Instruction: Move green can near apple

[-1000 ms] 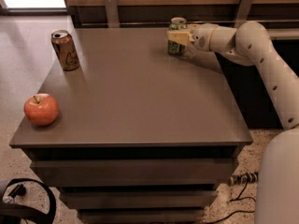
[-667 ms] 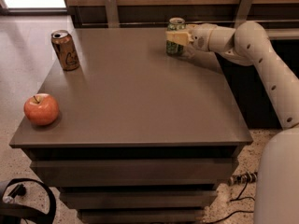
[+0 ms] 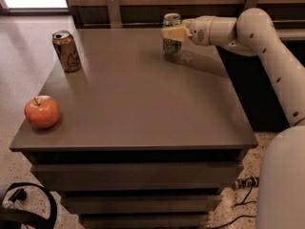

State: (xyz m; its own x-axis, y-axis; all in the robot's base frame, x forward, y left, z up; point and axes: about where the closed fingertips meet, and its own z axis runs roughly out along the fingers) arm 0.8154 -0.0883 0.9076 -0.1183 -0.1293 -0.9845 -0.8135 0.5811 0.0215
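Grey-brown and matte, the flat top of the low table (image 3: 143, 104) carries three things. At its far edge, right of the middle, stands the small green drink can with pale mottling and a silver top (image 3: 171, 45). The gripper (image 3: 172, 33) reaches it from the right, on the end of a white jointed arm (image 3: 267, 42). Its cream-coloured fingers (image 3: 175, 32) are closed around the middle of the can's body, holding it upright. Whether the can's base touches the table or hangs just above it cannot be told. The round red-orange apple with a short dark stem (image 3: 42, 111) sits at the near left corner, well apart from the green can. A brown-gold drink can with an open silver top (image 3: 66, 51) stands upright near the far left edge, between neither of them.
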